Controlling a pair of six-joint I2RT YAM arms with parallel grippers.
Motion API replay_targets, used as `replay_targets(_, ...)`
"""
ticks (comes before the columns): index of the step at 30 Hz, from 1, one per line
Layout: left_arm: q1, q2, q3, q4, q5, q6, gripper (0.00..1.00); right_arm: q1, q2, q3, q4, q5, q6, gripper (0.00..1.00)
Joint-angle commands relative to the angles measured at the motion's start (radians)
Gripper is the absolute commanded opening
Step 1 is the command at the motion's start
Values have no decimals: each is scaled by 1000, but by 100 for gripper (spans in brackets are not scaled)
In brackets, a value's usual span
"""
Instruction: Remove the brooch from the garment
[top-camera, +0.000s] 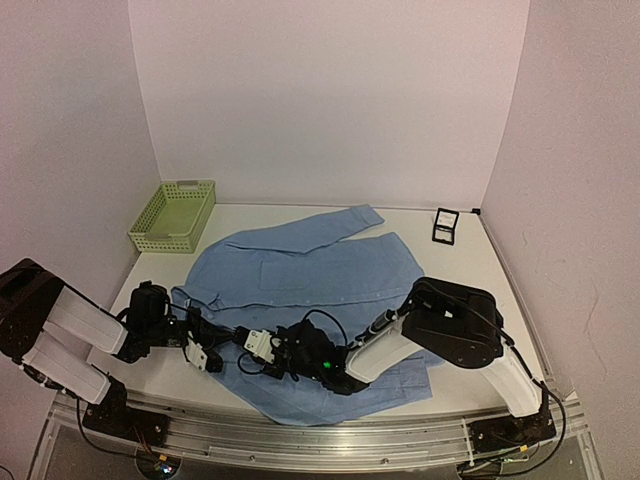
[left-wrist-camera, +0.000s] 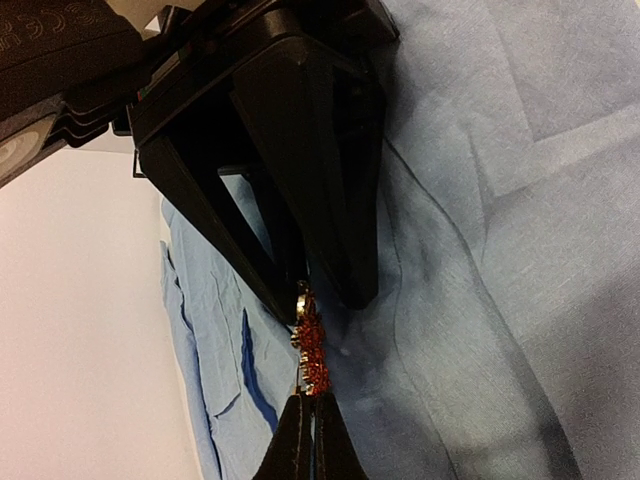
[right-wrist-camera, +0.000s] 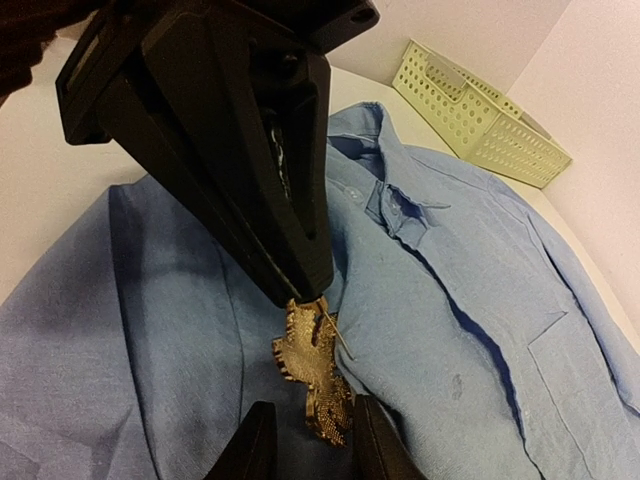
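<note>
The left claw (left-wrist-camera: 306, 415) is clenching one end of the brooch (left-wrist-camera: 310, 345), which is sitting just over the garment (left-wrist-camera: 500, 250) front. Its long axis is running straight from claw to claw. The other end is pointing into the right claw (right-wrist-camera: 313, 408), whose jaws are standing released on either side.

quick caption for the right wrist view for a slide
left gripper pinches the top of the gold-backed brooch over the light blue shirt while fingers of the right gripper flank its lower end

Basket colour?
Pale green basket; clearest in the top external view.
</note>
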Motion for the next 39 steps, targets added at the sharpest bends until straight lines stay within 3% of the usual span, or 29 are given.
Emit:
replay_targets(1,-3,5,-7,38,34,24,0,13,-3,44,16,-9,-15,26)
replay_targets(12,-3,8,-2,29,38,22,0,13,-4,49,16,4,-6,26)
replay_targets(23,-3,21,4,55,47,23,0,7,68,163,-81,-6,-4,26)
replay_targets(39,-2,25,16,66,15,-31,0,-1,44,127,-139,10,35,9)
